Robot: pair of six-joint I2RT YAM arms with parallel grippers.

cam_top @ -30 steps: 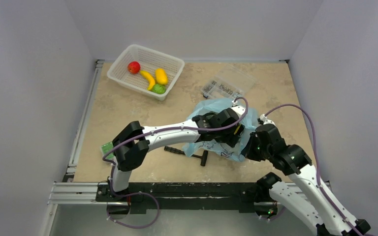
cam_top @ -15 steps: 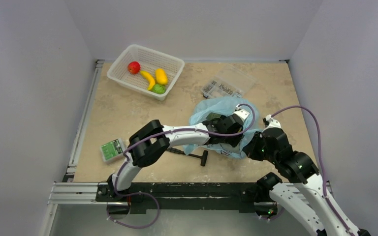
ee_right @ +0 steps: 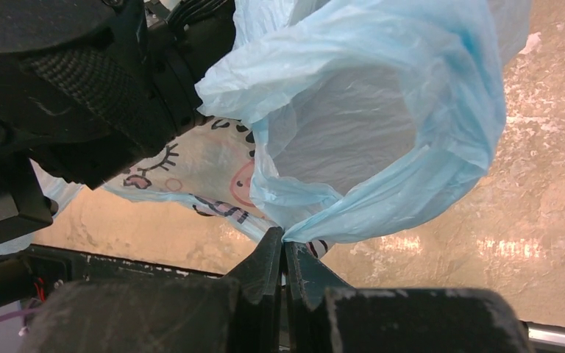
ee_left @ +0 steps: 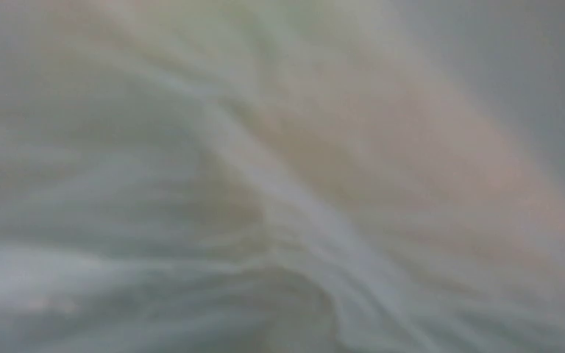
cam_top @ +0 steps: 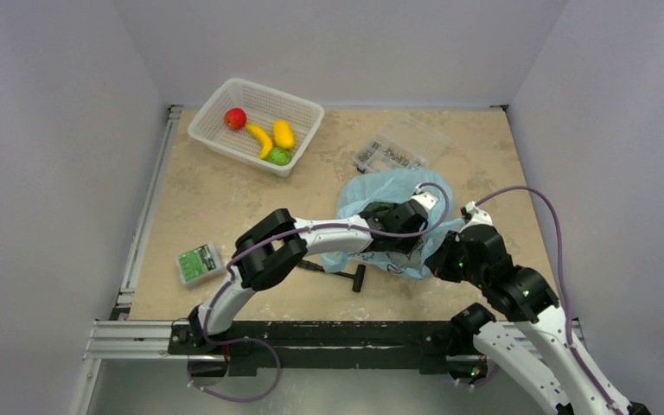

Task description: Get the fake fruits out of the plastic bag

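The light-blue plastic bag (cam_top: 379,187) lies right of the table's middle. Its mouth is held open in the right wrist view (ee_right: 382,110). My right gripper (ee_right: 283,240) is shut on the bag's rim, at its near right edge in the top view (cam_top: 437,259). My left gripper (cam_top: 408,230) reaches into the bag, with its fingers hidden by plastic. The left wrist view shows only blurred pale plastic (ee_left: 279,220). A red fruit (cam_top: 235,118), a banana (cam_top: 260,138), an orange-yellow fruit (cam_top: 284,134) and a green fruit (cam_top: 278,156) lie in the white basket (cam_top: 221,93).
A green-and-white flat box (cam_top: 197,263) lies at the near left. A clear compartment box (cam_top: 393,154) sits behind the bag. A black T-shaped tool (cam_top: 348,276) lies by the bag's near left side, under my left arm.
My left arm has pushed further right into the bag, its elbow swinging right and uncovering the green-and-white box. My right gripper has risen slightly, still holding the rim.
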